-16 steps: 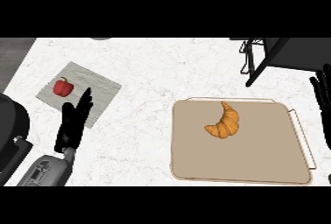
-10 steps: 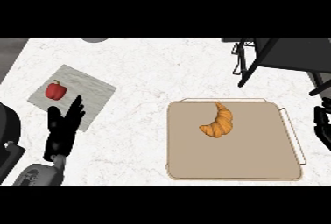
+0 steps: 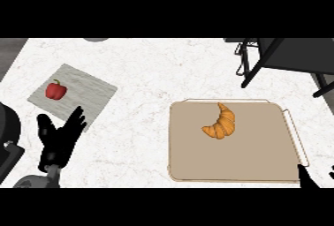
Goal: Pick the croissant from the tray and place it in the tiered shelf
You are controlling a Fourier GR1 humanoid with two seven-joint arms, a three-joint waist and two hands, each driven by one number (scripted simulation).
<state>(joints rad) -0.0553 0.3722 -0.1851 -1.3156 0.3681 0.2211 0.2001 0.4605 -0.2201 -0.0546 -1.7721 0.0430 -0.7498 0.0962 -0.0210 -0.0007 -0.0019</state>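
A golden croissant [image 3: 220, 123] lies on the beige tray [image 3: 261, 154], in its upper middle part. The black tiered shelf [image 3: 287, 55] stands at the back right, only its legs and lower frame showing. My left hand [image 3: 58, 141] stays open with fingers up at the lower left, far from the tray. Of my right hand [image 3: 305, 177] only a dark tip shows at the lower right corner, just off the tray's front right corner.
A red bell pepper [image 3: 56, 90] lies on a grey cutting board [image 3: 85, 90] at the left, just beyond my left hand. The white marble counter [image 3: 150, 70] stretches between board and tray.
The view has shifted, so everything sits lower and further left. My left hand dropped toward the lower edge. My right hand sank almost out of view at the lower right.
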